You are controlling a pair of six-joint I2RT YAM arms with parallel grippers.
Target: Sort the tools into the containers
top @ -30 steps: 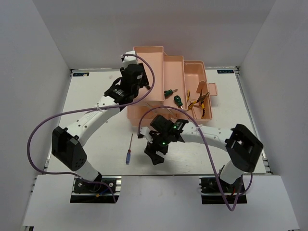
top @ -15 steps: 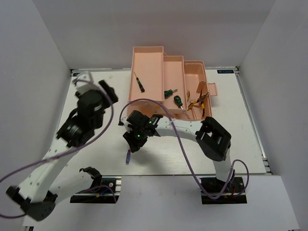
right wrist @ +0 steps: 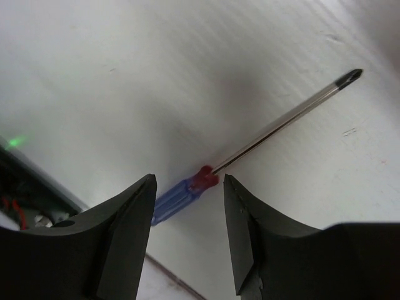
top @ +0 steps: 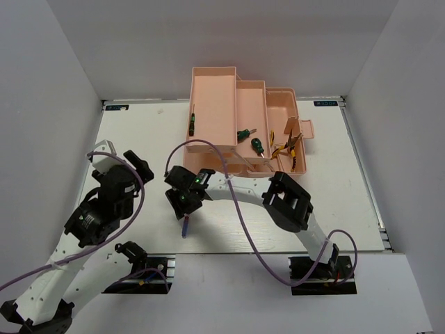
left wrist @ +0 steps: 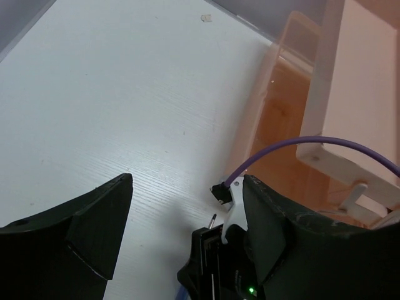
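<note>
The salmon-pink toolbox (top: 229,90) stands open at the far middle. Its left tray holds the slim black screwdriver (top: 192,123). Two green-handled screwdrivers (top: 244,133) (top: 257,145) lie in the middle tray. The yellow-and-black pliers (top: 288,147) lie in the right tray. The blue-handled screwdriver (top: 185,228) lies on the table. My right gripper (top: 183,209) hangs open just above it; in the right wrist view its fingers straddle the handle (right wrist: 178,197) near the red collar, right gripper (right wrist: 187,181) not touching. My left gripper (top: 137,165) is open and empty at the near left, also open in its own view (left wrist: 187,181).
The toolbox wall (left wrist: 294,131) shows at the right of the left wrist view, with the right gripper's body (left wrist: 219,265) below. A purple cable (top: 236,209) loops over the table beside the right arm. The table's near edge (right wrist: 169,275) is close behind the blue handle.
The left arm has left the toolbox's left tray, where the black screwdriver now lies, and pulled back to the near left. The right gripper has moved left over the blue-handled screwdriver.
</note>
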